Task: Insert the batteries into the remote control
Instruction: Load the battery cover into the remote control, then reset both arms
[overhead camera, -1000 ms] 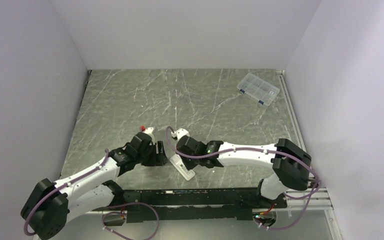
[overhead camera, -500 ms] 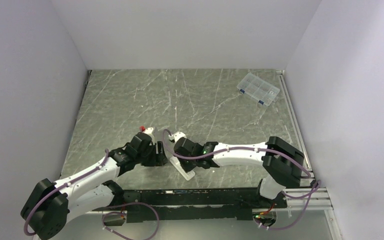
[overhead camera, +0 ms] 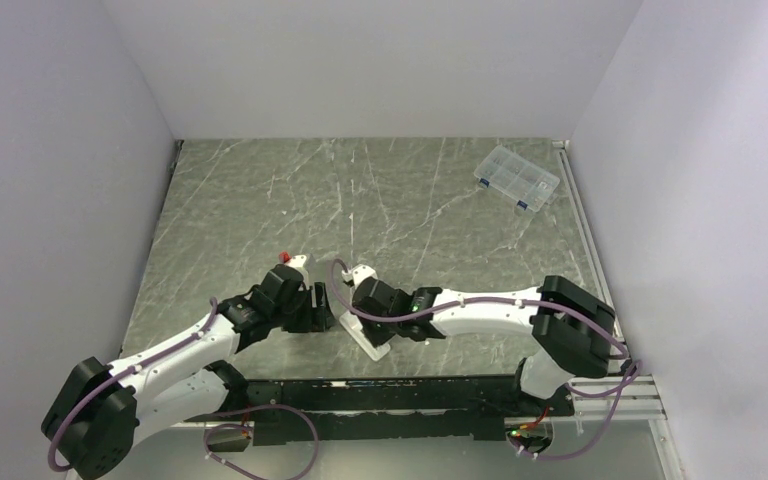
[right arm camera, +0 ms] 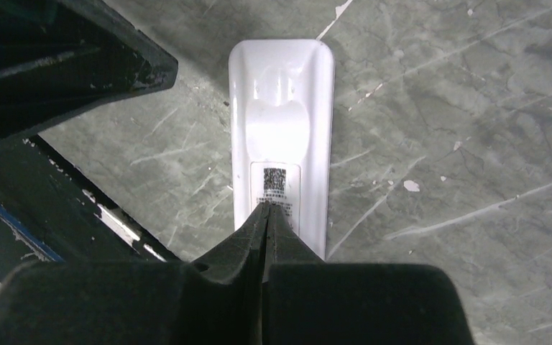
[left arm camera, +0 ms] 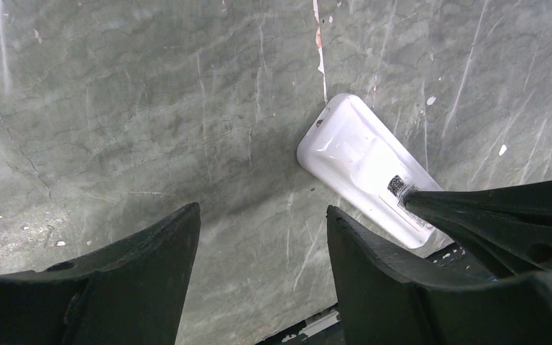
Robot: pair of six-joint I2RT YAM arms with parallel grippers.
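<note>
The remote control (overhead camera: 372,342) (left arm camera: 363,162) (right arm camera: 280,122) lies flat on the grey marble table near its front edge, white back up, with a small printed label showing. My right gripper (right arm camera: 267,206) (overhead camera: 365,318) is shut, and its joined tips rest on that label. They show as a dark wedge in the left wrist view. My left gripper (left arm camera: 262,208) (overhead camera: 322,305) is open just left of the remote, with only bare table between its fingers. The batteries are out of view.
A clear compartmented plastic box (overhead camera: 516,178) sits at the back right of the table. The black mounting rail (overhead camera: 410,390) (right arm camera: 79,208) runs along the near edge, close in front of the remote. One left finger (right arm camera: 65,65) stands near the remote's far end.
My right arm has shifted only slightly over the remote. The left arm has stayed still. Both jaws are unchanged.
</note>
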